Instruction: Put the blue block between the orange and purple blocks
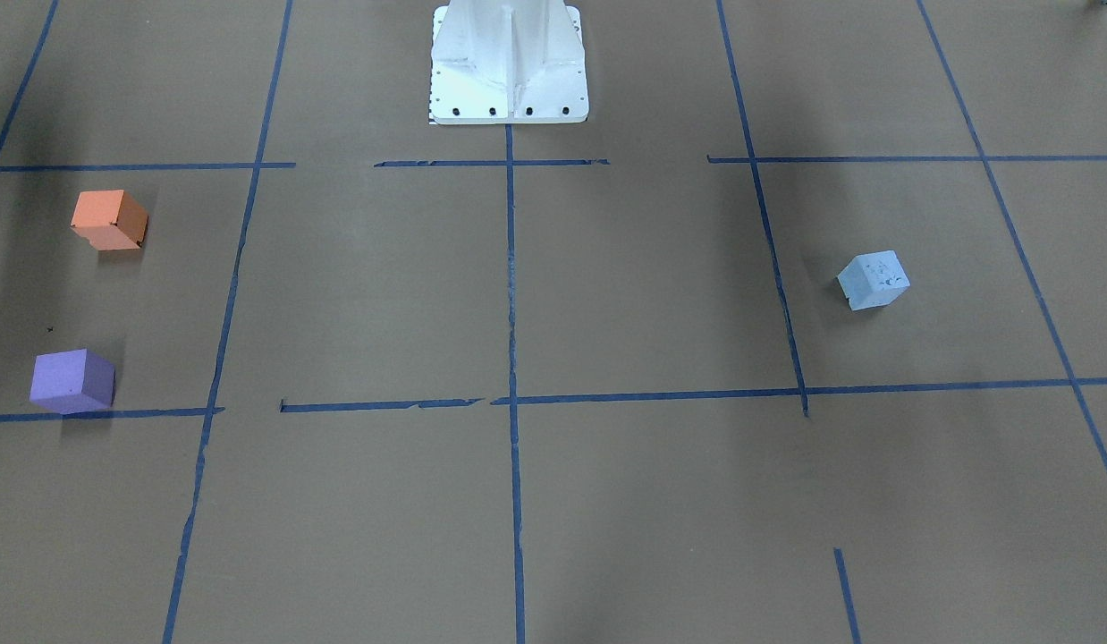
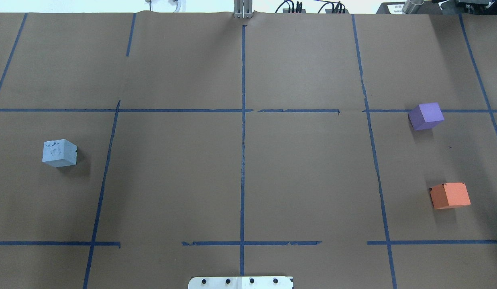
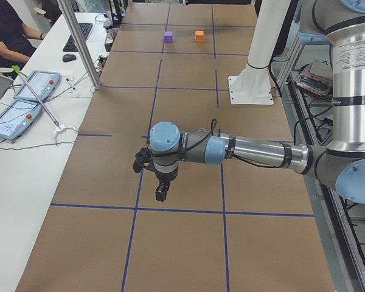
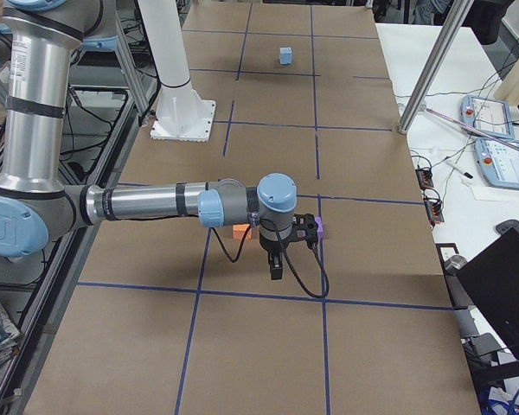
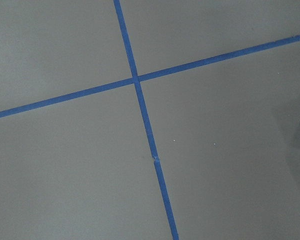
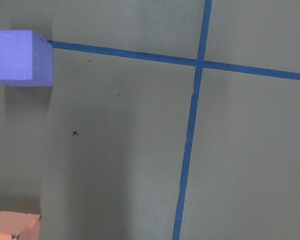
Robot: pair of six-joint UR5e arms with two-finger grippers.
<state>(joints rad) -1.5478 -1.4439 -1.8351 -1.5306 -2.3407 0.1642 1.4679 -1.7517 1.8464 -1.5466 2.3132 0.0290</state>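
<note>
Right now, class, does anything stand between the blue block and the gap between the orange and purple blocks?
Nothing visible does. The blue block sits apart from the orange block and purple block; only brown paper with blue tape lines shows along the way and in the gap.

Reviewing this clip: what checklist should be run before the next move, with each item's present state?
1. Blue block lies free, nothing on it: ok.
2. Gap between orange block and purple block is bare: ok.
3. Left tool centred over the blue block: not ok; only a pale-blue corner shows at the left wrist view's edge.
4. Left tool open: cannot tell.
5. Right tool clear of the gap: cannot tell; it hangs near those two blocks.
</note>
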